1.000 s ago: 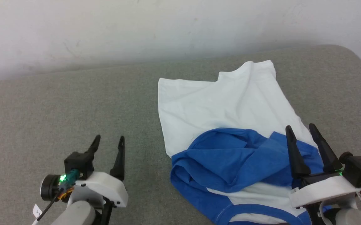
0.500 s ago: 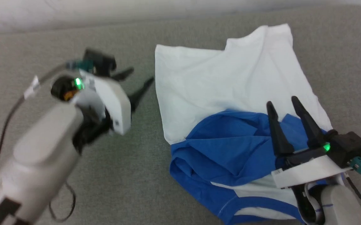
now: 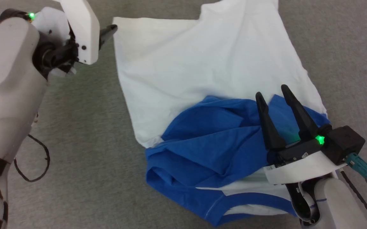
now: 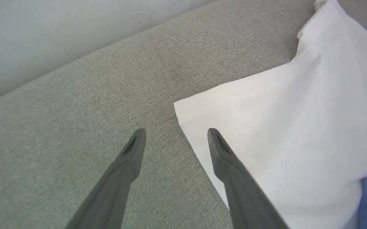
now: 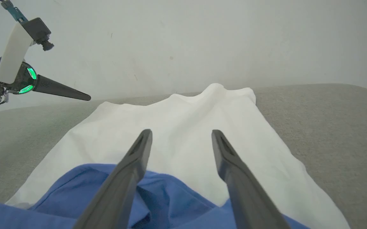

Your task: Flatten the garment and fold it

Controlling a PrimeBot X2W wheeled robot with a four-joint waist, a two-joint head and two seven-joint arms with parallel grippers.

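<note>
Plainly the garment point(image 3: 202, 63) is not flat yet. From the head view it lies on the grey padded surface point(image 3: 75, 143) with its white body spread toward the far edge, the blue sleeves point(image 3: 209, 146) heaped over the chest and the neck band point(image 3: 250, 202) at the near side. The left hand point(image 3: 108, 31) sits just beside the far-left hem corner point(image 3: 116, 20), and the right hand point(image 3: 272, 90) hovers over the blue heap, fingers apart. Each seems placed to take one end so the cloth can be pulled straight (a judgement, not something shown).

From the left wrist view, the left hand point(image 4: 176, 131) has its fingers apart and holds nothing. One finger is over bare padding and the other over the white edge, with the hem corner point(image 4: 178, 106) just beyond them — well set for pinching it. The wall point(image 4: 43, 38) runs along the far edge.

From the right wrist view, the right hand point(image 5: 181, 131) is also spread and empty, above the line where blue meets white. The left hand point(image 5: 85, 97) shows side-on near the far-left corner of the garment point(image 5: 234, 127) — above the cloth, as far as I can tell.
</note>
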